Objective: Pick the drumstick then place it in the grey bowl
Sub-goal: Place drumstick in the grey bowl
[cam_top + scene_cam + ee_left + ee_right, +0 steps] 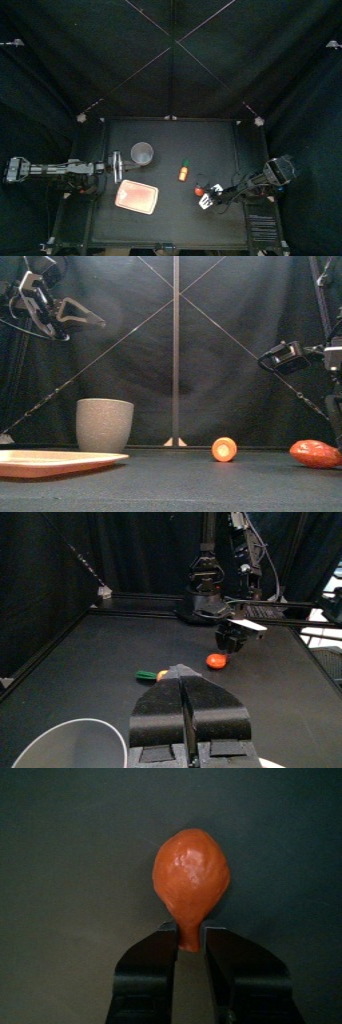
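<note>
I see cup (142,152) and tray (54,462) empty. The drumstick (190,868) lies flat, thin end pinched in right gripper (195,943), fat end pointing straight away. My left gripper (185,680) is closed.

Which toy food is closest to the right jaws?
The red drumstick, its thin end between the jaws of the right gripper; the orange carrot lies farther off.

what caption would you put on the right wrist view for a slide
Right gripper above the orange-red drumstick on the black table, its narrow end toward the jaws.
</note>
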You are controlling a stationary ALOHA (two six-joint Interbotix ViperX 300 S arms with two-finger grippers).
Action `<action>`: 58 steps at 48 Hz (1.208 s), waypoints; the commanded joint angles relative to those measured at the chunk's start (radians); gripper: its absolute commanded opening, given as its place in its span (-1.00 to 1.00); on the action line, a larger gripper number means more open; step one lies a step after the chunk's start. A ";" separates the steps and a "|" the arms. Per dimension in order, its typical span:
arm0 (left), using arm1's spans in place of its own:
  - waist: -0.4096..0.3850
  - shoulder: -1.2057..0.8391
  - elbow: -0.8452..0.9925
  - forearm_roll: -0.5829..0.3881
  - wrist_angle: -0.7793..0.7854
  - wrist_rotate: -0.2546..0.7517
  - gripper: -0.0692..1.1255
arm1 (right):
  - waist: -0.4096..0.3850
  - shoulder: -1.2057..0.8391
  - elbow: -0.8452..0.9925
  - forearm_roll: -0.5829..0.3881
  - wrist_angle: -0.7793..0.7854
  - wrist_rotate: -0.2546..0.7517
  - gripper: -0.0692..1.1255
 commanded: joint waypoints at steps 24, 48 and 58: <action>0.005 0.000 -0.018 0.002 -0.028 0.002 -0.93 | -0.324 -0.189 -0.176 -0.704 -0.101 -0.008 -0.03; 0.005 0.000 -0.011 0.002 -0.044 0.000 -0.93 | -0.620 0.133 -0.508 -0.945 -0.578 -0.009 -0.03; 0.000 0.000 -0.008 0.003 -0.044 0.002 -0.93 | -0.624 0.264 -0.670 -1.008 -0.638 -0.011 -0.03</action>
